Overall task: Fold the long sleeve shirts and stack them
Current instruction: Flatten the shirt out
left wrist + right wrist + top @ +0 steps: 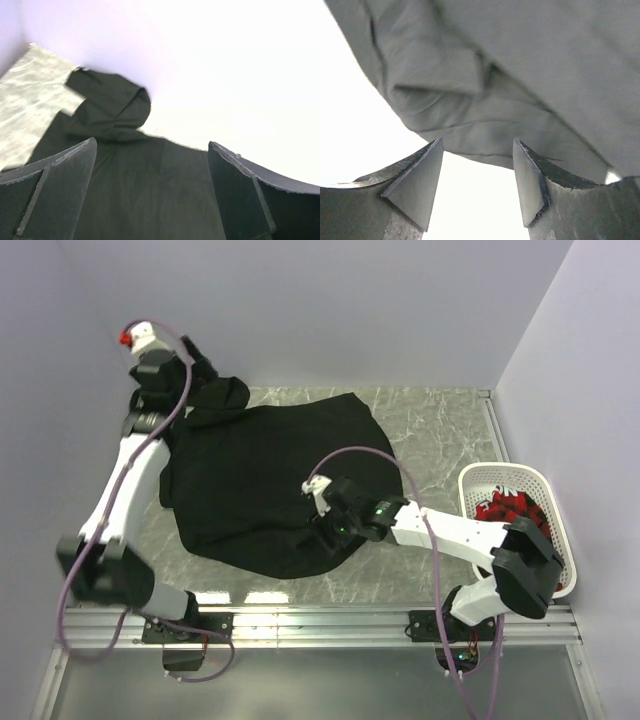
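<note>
Sprawling across the table (440,430), one black shirt (270,480)

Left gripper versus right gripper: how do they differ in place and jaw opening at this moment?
The left gripper hangs over the bunched far-left corner of the black shirt, while the right gripper sits at the shirt's near edge. The left jaws stand wider apart than the right ones. Both are open, and neither visibly grips any cloth.

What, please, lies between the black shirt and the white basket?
Bare table separates the shirt from the basket; the right arm crosses the near part, shown in the top view.
</note>
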You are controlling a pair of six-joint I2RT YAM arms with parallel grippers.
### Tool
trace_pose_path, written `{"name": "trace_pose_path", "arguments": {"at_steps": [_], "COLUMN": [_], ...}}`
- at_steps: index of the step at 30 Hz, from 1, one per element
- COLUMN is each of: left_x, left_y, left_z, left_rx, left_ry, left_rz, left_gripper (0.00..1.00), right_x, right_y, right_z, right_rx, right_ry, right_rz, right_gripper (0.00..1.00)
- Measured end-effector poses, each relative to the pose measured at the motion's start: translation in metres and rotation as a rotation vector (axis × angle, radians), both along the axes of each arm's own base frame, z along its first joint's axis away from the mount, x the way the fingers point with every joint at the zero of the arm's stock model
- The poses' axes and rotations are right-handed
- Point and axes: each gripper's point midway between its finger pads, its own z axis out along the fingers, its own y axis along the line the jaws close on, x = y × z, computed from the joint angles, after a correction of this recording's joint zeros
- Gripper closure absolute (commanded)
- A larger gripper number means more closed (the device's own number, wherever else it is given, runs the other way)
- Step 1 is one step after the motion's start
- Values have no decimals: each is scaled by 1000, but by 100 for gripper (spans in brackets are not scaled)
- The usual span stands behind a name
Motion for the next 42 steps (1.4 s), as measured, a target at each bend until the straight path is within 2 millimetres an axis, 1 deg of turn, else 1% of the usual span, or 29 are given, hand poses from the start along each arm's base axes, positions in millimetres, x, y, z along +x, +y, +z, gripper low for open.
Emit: {"name": "trace_pose_path", "arguments": {"at_steps": [1, 2, 3, 4, 6, 7, 10, 13, 15, 17, 19, 22, 24, 26, 29, 31, 32, 34, 36, 38, 39, 42], "left_x": [-14, -30, -43, -57, -82, -93, -118, -135, -141, -145, -148, -148, -147, -146, -146, -146, -146, -146, -145, -145, -145, -146], "left_y": [3, 6, 8, 11, 15, 17, 20, 22, 23, 24, 24, 24, 24, 23, 22, 22, 21, 20, 20, 20, 19, 17], "left_z": [7, 9, 8, 1, -22, -39, -87, -123, -136, -144, -151, -158, -164, -171, -176, -176, -176, -177, -178, -179, -179, -183], "left_rx": [-2, -2, -4, -3, 1, 6, 27, 56, 72, 84, 91, 103, 109, 113, 113, 114, 112, 111, 111, 110, 109, 103], "left_ry": [-18, -25, -29, -19, 12, 46, 140, 221, 251, 266, 278, 300, 320, 344, 361, 361, 361, 362, 365, 369, 371, 385], "left_rz": [7, 16, 23, 29, 43, 47, 47, 37, 31, 27, 25, 17, 13, 6, -4, -5, -10, -12, -12, -16, -18, -28], "left_gripper": [1, 1, 1, 1, 1, 1, 1, 1, 1, 1, 1, 1, 1, 1, 1, 1, 1, 1, 1, 1, 1, 1], "right_x": [-5, -9, -13, -16, -19, -20, -19, -16, -11, -6, -4, -7, -14, -25, -50, -70, -92, -107, -117, -118, -115, -98], "right_y": [3, 5, 7, 9, 11, 12, 13, 15, 19, 25, 29, 30, 27, 22, 14, 7, -4, -10, -14, -15, -15, -9], "right_z": [-6, -12, -18, -25, -39, -45, -62, -71, -68, -67, -71, -71, -73, -72, -71, -69, -67, -63, -56, -46, -40, -21], "right_rx": [-12, -23, -37, -51, -81, -95, -135, -161, -158, -159, -181, -214, -237, -260, -290, -314, -339, -345, -343, -324, -313, -266], "right_ry": [16, 31, 48, 65, 99, 113, 141, 150, 138, 134, 145, 163, 181, 210, 281, 344, 412, 461, 489, 476, 452, 354], "right_rz": [25, 43, 58, 68, 83, 87, 85, 78, 71, 70, 73, 86, 101, 121, 172, 213, 258, 296, 326, 343, 342, 305], "right_gripper": [38, 39, 41, 42, 43, 43, 43, 43, 43, 43, 45, 45, 45, 45, 46, 47, 48, 48, 48, 47, 47, 47]}}
